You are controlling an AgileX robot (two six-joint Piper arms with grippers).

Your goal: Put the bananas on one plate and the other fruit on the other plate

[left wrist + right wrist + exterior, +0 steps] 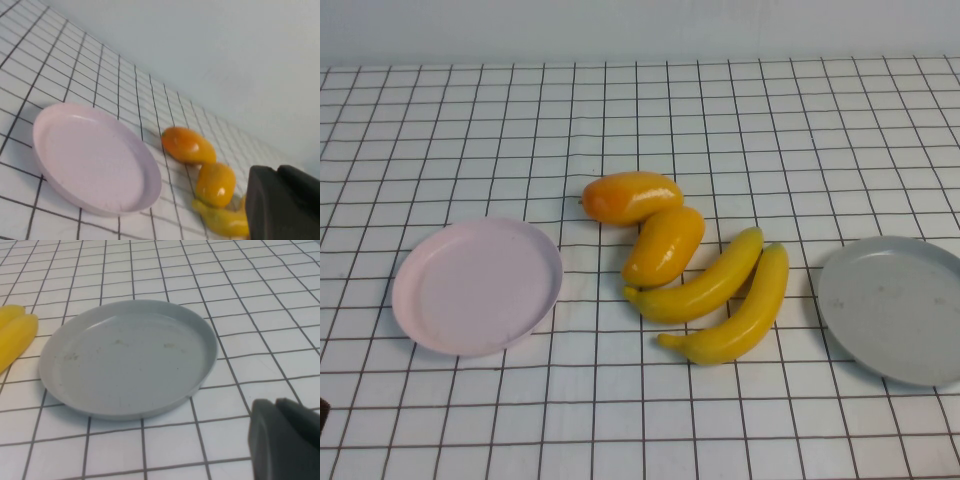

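The counter (640, 120) is covered with a white cloth with black squares, and all the task's things lie on it, nothing sorted yet. At 9 o'clock from the fruit lies the pink plate (477, 286), bare; at 3 o'clock lies the grey plate (895, 308), also bare. Between them are the two bananas (720, 300), side by side and touching, nearer the grey plate. The two mangoes (648, 222) sit at 11 o'clock from the bananas, touching each other; the lower one touches a banana tip.

The left gripper (282, 202) hangs near the pink plate, the right gripper (285, 437) near the grey plate; their jaws are pressed together, with nothing between them.

A good first step seems to be the outer banana: grasp it across the middle, so that it does not swing, and lift straight up so the neighbour is not dragged.
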